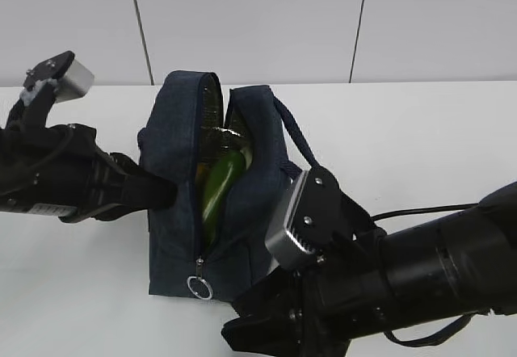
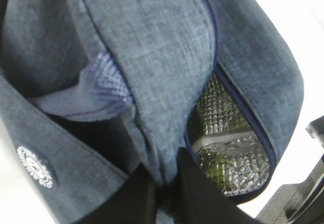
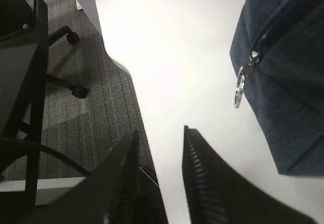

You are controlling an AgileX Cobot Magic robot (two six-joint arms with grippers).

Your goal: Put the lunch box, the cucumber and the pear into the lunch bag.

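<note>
the lunch bag (image 1: 218,195) stands at the centre of the exterior view on the white table (image 1: 420,147), its zipper parted from the top down to the metal ring pull (image 1: 199,286) near its base. the cucumber (image 1: 220,189) shows as a green length in the slit, already inside. in the left wrist view the silver lining (image 2: 228,148) shows at lower right, with something pale and boxy against it that may be the lunch box; i cannot tell for sure. the pear is not plainly visible in any view.

the left gripper (image 1: 161,191) at middle left of the exterior view presses against the bag's side, and in the left wrist view its jaws are pinched nearly together on a fold of the navy fabric. the right gripper (image 3: 159,178) sits at the bottom of its own view, jaws partly apart and holding nothing, over the table near the ring pull.

by my reading the loading is at or near its end, the left arm bracing the bag. the next move calls for taking the ring pull in the right gripper while the left keeps hold of the fabric without tipping the bag.
</note>
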